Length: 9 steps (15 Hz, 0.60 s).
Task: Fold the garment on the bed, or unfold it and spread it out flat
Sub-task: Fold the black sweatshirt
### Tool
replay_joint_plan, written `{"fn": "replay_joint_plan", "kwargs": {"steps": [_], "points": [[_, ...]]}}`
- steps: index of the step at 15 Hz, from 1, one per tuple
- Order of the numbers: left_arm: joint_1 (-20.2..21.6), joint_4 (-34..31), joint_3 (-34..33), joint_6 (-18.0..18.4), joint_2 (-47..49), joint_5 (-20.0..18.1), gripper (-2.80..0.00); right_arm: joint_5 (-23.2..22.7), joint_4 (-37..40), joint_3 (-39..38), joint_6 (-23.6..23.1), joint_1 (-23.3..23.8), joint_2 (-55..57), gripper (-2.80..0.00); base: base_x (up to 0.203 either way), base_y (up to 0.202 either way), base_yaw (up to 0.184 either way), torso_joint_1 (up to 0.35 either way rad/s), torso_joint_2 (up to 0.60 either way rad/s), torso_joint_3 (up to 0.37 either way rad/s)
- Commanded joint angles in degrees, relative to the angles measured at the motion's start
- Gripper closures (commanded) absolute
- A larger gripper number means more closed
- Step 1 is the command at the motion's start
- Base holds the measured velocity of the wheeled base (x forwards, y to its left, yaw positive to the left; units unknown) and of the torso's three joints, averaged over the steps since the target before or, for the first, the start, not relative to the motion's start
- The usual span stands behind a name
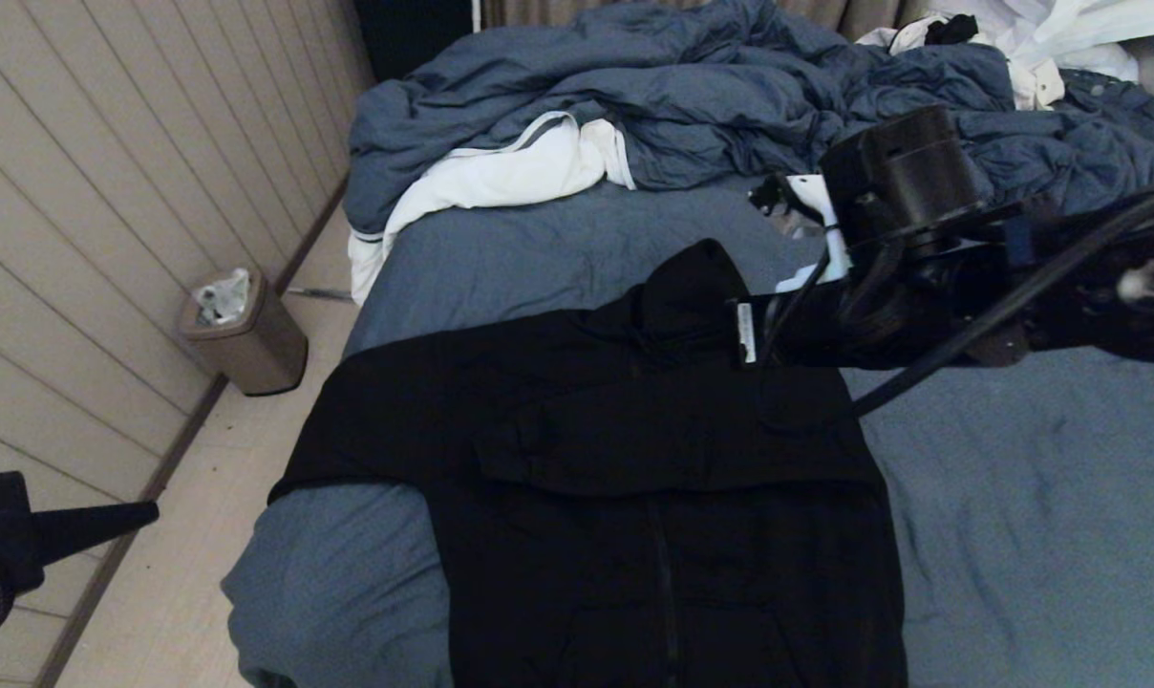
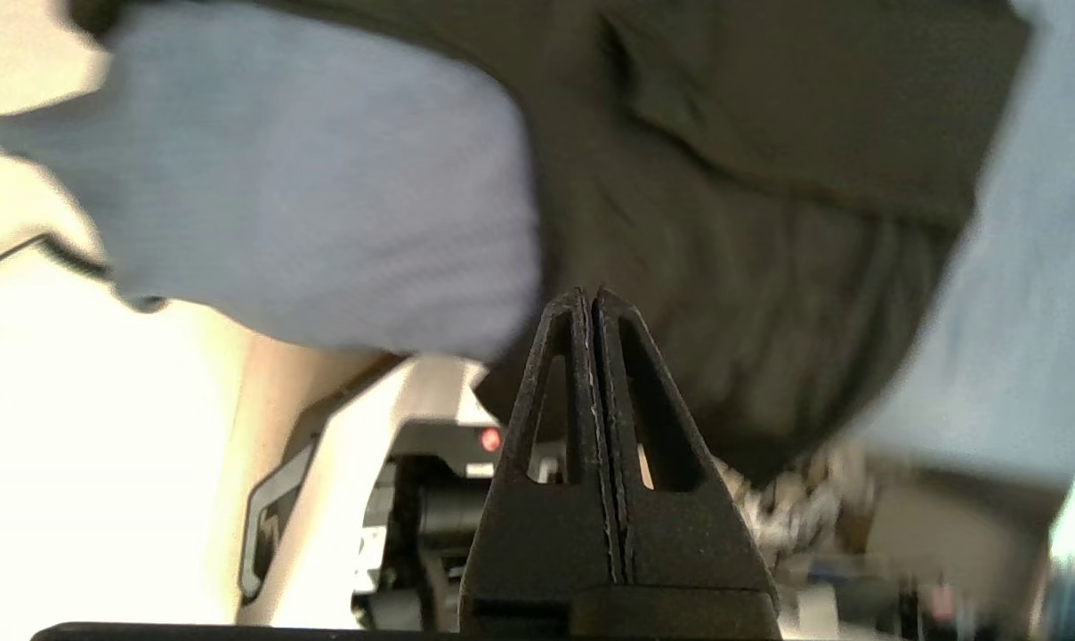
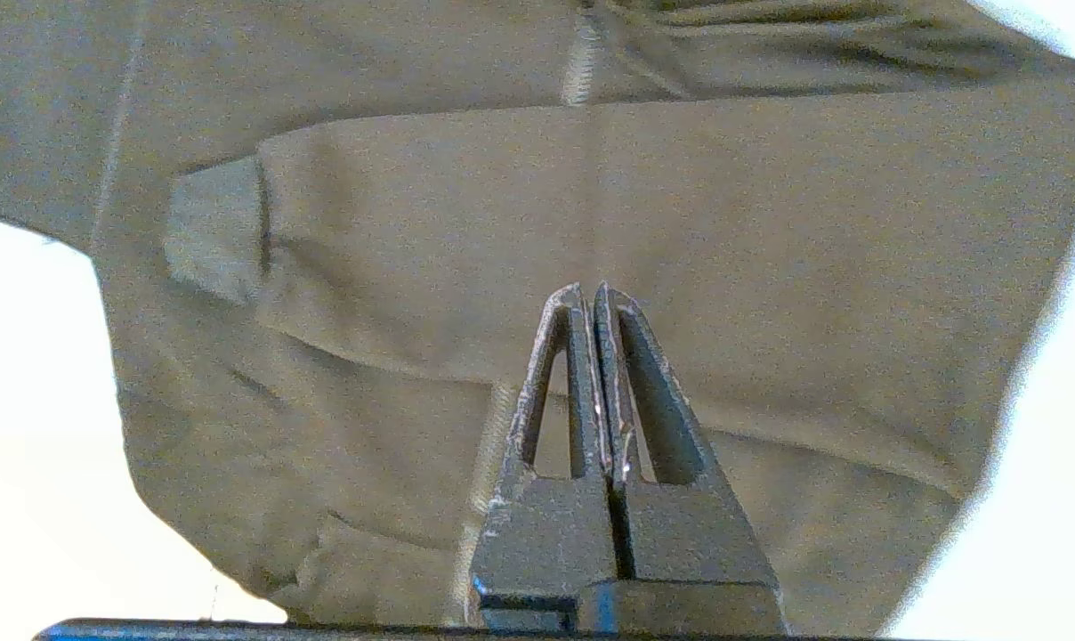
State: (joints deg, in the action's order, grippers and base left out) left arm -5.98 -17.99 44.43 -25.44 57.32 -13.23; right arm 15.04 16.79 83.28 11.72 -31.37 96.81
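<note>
The black hooded garment (image 1: 634, 478) lies front up on the bed (image 1: 1016, 535), hood pointing to the far side. One sleeve (image 1: 673, 440) is folded across the chest; its cuff (image 3: 213, 227) shows in the right wrist view. My right gripper (image 1: 743, 334) hovers just above the shoulder beside the hood, shut, with nothing between its fingers (image 3: 591, 294). My left gripper (image 1: 149, 514) is shut and hangs over the floor, left of the bed's near corner. Its wrist view shows the garment's hem (image 2: 751, 231) and the blue-grey sheet (image 2: 324, 178) beyond the shut tips (image 2: 588, 294).
A crumpled blue-grey duvet (image 1: 711, 105) with white lining (image 1: 510, 177) is heaped at the far end of the bed. White clothing (image 1: 1045, 43) lies at the far right. A small bin (image 1: 245, 336) stands on the floor by the panelled wall.
</note>
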Motion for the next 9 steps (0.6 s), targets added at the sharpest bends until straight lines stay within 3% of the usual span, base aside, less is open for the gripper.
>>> {"fn": "replay_joint_plan", "kwargs": {"steps": [1, 3, 5, 9], "points": [[5.7, 0.93, 0.16, -0.14, 5.51, -1.43, 0.0, 0.03, 1.92, -1.56, 0.06, 1.8, -6.37, 0.0, 0.0, 0.0, 0.0, 0.0, 0.0, 0.0], [13.29, 2.75, 0.13, 0.14, 9.44, -7.27, 0.0, -0.07, 5.95, -1.83, -0.47, 4.61, -10.87, 0.0, 0.0, 0.0, 0.0, 0.0, 0.0, 0.0], [17.29, 3.58, 0.12, 0.55, 13.48, -12.54, 0.0, -0.55, 9.01, -1.5, -1.7, 7.72, -13.51, 0.0, 0.0, 0.0, 0.0, 0.0, 0.0, 0.0], [26.19, 10.64, -0.35, 2.45, 21.85, -15.59, 0.0, -0.54, 11.77, 0.12, -2.84, 11.15, -14.28, 0.0, 0.0, 0.0, 0.0, 0.0, 0.0, 0.0]]}}
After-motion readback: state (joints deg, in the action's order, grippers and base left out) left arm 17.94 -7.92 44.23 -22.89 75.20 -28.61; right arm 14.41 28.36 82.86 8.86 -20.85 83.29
